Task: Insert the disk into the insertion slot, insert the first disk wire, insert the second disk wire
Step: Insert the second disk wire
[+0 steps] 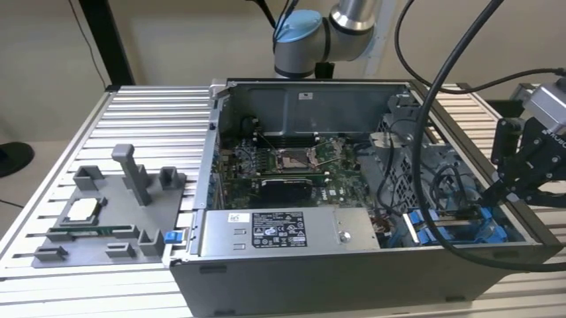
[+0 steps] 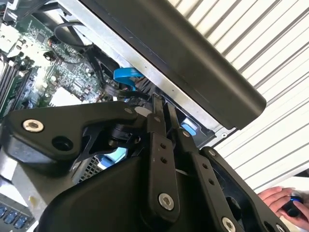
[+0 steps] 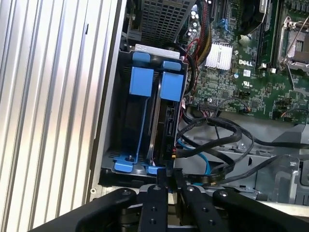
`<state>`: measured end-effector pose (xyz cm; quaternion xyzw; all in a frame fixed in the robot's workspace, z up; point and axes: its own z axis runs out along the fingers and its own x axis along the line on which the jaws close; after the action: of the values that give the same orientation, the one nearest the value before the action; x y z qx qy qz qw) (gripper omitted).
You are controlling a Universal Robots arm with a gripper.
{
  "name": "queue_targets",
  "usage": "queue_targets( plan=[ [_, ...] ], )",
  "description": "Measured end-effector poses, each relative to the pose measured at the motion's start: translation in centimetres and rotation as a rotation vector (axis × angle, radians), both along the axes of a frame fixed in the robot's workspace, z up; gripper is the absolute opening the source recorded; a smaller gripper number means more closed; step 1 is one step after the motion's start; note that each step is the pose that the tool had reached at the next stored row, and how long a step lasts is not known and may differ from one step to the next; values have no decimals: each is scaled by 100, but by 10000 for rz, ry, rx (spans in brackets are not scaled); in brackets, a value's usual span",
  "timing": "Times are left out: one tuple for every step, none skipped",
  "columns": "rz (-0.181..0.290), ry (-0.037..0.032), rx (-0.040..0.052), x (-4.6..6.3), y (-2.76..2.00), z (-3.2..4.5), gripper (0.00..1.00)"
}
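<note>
Gripper (image 3: 169,175) hangs at the connector end of the disk (image 3: 165,126), its fingers drawn nearly together; whether they pinch a plug is too hidden to tell. That disk stands on edge inside the insertion slot (image 3: 142,81), between the blue rails, so I judge the first step done. Black cables (image 3: 218,129) and a blue cable (image 3: 204,163) loop just beside it, and both wire steps look unfinished.

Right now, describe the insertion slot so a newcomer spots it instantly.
Find the open computer case on the slatted table. In its front corner at the exterior view's right, beside the silver power-supply box, sits the insertion slot. Unlike the perforated grey cage behind it, it has bright blue rails and tabs.
</note>
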<state>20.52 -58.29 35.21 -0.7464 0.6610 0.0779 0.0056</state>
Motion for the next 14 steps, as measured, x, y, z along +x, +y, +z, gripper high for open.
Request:
queue_targets(
  plan=[
    [0, 0, 0, 0, 0, 0, 0],
    [0, 0, 0, 0, 0, -1, 0],
    [0, 0, 0, 0, 0, -3, 0],
    [0, 2, 3, 0, 0, -7, 0],
    [0, 5, 1, 0, 0, -10, 0],
    [0, 9, 1, 0, 0, -14, 0],
    [0, 15, 1, 0, 0, -18, 0],
    [0, 20, 2, 0, 0, -24, 0],
    [0, 22, 1, 0, 0, -26, 0],
    [0, 23, -1, 0, 0, -26, 0],
    [0, 24, -2, 0, 0, -27, 0],
    [0, 24, -1, 0, 0, -28, 0],
    [0, 24, 0, 0, 0, -32, 0],
    [1, 25, 1, 0, 0, -35, 0]
  ],
)
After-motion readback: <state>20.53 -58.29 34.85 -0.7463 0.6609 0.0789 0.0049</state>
